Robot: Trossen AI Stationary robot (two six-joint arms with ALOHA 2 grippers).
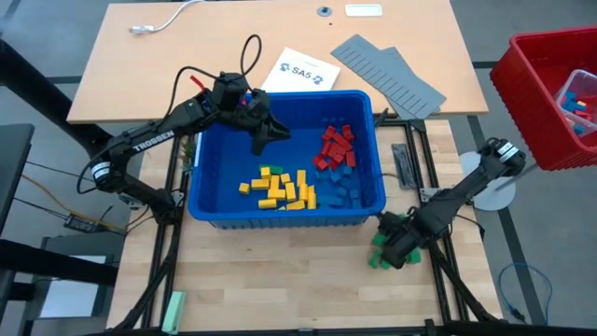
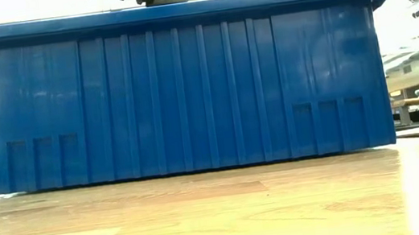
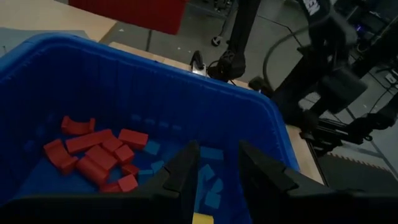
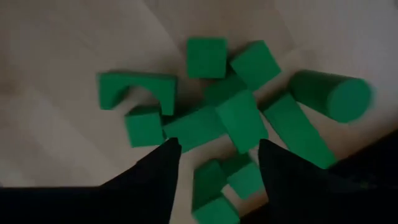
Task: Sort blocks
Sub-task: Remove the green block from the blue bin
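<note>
A blue bin (image 1: 201,187) holds yellow blocks (image 1: 280,189), red blocks (image 1: 334,147) and blue blocks (image 1: 347,191) in separate heaps. My left gripper (image 1: 266,133) hangs open over the bin's far left part, with nothing between its fingers (image 3: 186,171). A pile of green blocks (image 4: 221,121) lies on the table beside the bin's near right corner. My right gripper (image 1: 396,247) points down over that pile, open (image 4: 217,155). My right gripper stands open, pointing down from above, over some small green blocks (image 4: 211,177) that lie on the table. Whether a finger touches any of them I cannot tell.
A red bin (image 1: 546,112) with more blocks stands at the far right. Grey ridged panels (image 1: 387,75) and a printed sheet (image 1: 298,73) lie behind the blue bin. A pale green bar (image 1: 173,311) lies at the near left. The bin's wall (image 2: 181,89) fills the low view.
</note>
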